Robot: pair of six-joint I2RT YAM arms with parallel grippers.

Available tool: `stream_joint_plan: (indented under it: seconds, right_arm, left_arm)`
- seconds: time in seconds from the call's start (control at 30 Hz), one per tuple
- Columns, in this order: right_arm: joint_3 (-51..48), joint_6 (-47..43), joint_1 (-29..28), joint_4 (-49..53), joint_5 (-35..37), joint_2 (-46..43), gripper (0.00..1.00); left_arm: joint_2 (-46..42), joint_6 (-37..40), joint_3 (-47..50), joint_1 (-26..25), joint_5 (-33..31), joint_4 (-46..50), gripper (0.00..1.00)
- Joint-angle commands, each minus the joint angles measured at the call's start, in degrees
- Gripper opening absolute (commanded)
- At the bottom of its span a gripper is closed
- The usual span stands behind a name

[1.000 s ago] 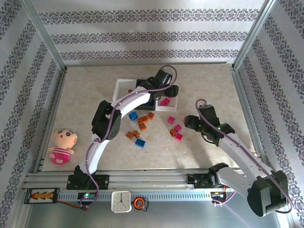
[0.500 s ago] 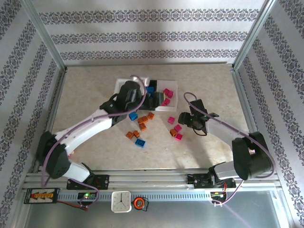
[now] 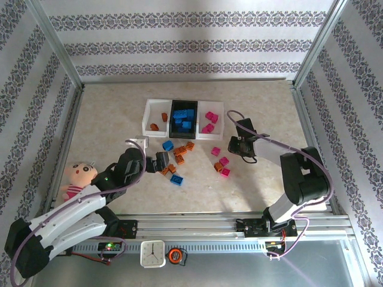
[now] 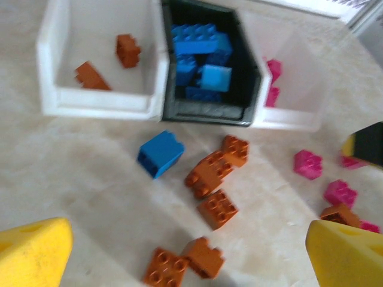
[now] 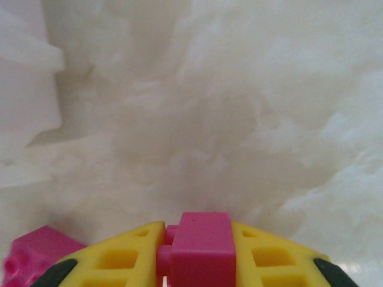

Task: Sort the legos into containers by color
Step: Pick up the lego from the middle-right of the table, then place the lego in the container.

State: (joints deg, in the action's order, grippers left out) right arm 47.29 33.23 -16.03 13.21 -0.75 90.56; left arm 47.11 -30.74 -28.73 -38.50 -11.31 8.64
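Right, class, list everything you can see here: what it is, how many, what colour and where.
white bins: two, white, flanking the black bin
black bin: one, black, between them
blue bricks: several in the black bin, two loose on the table
orange-brown bricks: two in the left white bin, about six loose
pink bricks: at least two in the right white bin, three loose
doll: one, pink body, table's left edge
clock: one, white, near rail
round orange-black item: one, beside clock
left jaws: yellow, open, facing the loose bricks
right jaws: yellow, shut on one pink brick
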Motion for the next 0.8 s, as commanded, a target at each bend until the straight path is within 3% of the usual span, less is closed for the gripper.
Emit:
stream_joint_plan:
  seconds: [0.0, 0.2, 0.33, 0.53, 0.6, 0.7, 0.77]
  right_arm:
    - [2.6, -2.7, -1.8, 2.8, -1.2, -7.7, 0.21]
    - [12.3, -5.4, -6.8, 6.2, -4.8, -10.0, 0.19]
    - [20.0, -6.2, -7.7, 5.9, -4.9, -2.5, 0.19]
    - [32.6, -8.9, -7.9, 8.4, 0.6, 11.5, 0.21]
    - [36.8, -9.3, -7.7, 10.5, 2.1, 15.6, 0.27]
    - [40.8, -9.9, -7.5, 11.9, 3.0, 19.0, 0.5]
    - [42.1, -10.4, -7.6, 12.2, 3.0, 19.3, 0.59]
  left_arm:
    - [-2.0, -2.2, 2.7, 1.0, -3.3, 5.2, 1.0]
    - [-2.5, -3.2, 4.6, 1.5, -1.7, 4.4, 1.0]
    - [-1.9, -3.3, 4.8, 1.5, 0.2, 2.9, 1.0]
    - [-1.9, -3.3, 4.7, 1.6, 1.4, 3.3, 1.0]
    - [-1.9, -3.2, 4.9, 1.6, 2.1, 3.3, 1.0]
    - [-1.6, -3.3, 4.8, 1.7, 2.9, 3.3, 1.0]
    - [-1.6, -3.3, 4.9, 1.8, 3.1, 3.4, 1.0]
